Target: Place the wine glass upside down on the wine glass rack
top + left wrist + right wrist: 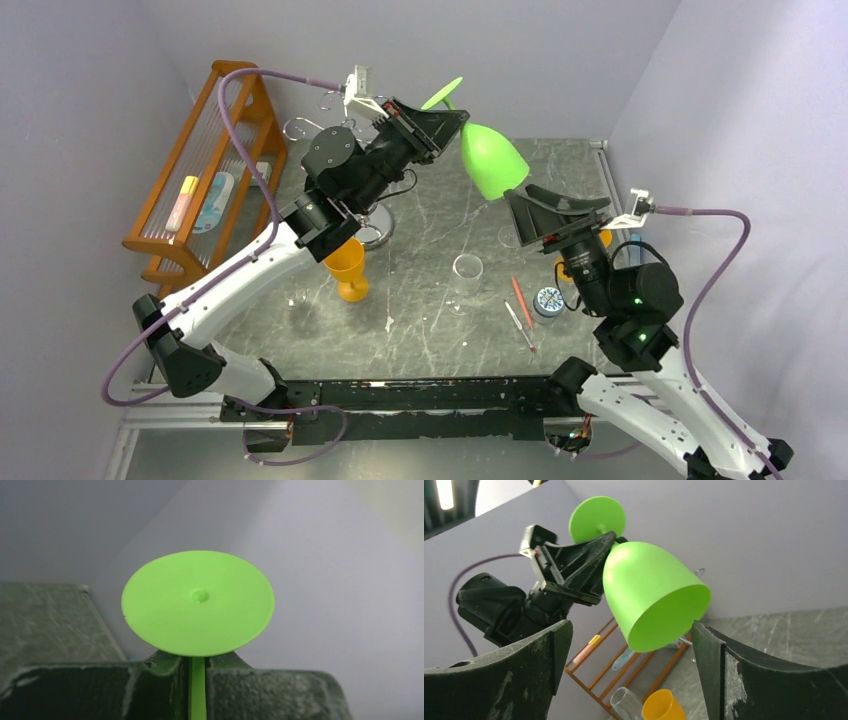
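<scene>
Top external view has the bright green plastic wine glass (492, 160) in the air above the grey marbled counter (440, 215), tilted mouth-down, the left jaws pinching its thin stem while the right jaws stand spread wide just beside the bowl's mouth. Done well, I judge, the right arm backs clear first, then the left carries the glass to the tall silver wire rack (380, 236) behind it, stem turned vertical, foot slid onto a hook arm.

No legible text or markings
</scene>
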Action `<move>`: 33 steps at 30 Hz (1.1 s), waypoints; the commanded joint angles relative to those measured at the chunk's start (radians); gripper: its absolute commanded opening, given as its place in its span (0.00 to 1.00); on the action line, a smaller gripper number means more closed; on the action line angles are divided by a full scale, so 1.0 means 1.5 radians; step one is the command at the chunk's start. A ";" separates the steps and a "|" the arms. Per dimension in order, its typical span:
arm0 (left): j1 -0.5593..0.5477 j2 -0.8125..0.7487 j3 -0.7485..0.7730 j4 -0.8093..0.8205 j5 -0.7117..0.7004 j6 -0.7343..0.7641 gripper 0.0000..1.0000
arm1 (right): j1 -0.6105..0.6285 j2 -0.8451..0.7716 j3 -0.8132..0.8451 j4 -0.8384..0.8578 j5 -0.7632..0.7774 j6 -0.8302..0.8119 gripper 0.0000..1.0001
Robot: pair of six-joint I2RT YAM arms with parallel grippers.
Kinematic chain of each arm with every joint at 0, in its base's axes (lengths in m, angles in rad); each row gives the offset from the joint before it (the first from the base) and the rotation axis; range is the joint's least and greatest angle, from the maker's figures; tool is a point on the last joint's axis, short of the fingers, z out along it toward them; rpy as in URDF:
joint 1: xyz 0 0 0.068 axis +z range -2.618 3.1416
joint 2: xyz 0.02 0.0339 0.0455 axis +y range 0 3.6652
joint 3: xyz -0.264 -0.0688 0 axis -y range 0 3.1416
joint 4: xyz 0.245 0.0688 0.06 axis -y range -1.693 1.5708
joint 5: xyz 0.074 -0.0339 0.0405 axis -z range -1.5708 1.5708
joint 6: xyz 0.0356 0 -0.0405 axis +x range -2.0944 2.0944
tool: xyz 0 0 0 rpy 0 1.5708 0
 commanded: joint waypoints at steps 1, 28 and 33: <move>-0.003 -0.028 0.008 -0.003 0.004 0.238 0.05 | 0.001 -0.018 0.057 -0.178 0.028 0.013 0.90; -0.003 -0.076 -0.068 0.003 0.291 0.687 0.05 | 0.001 0.322 0.546 -0.469 -0.085 0.272 0.65; -0.002 -0.079 -0.103 0.023 0.280 0.686 0.05 | 0.000 0.354 0.538 -0.461 -0.107 0.312 0.36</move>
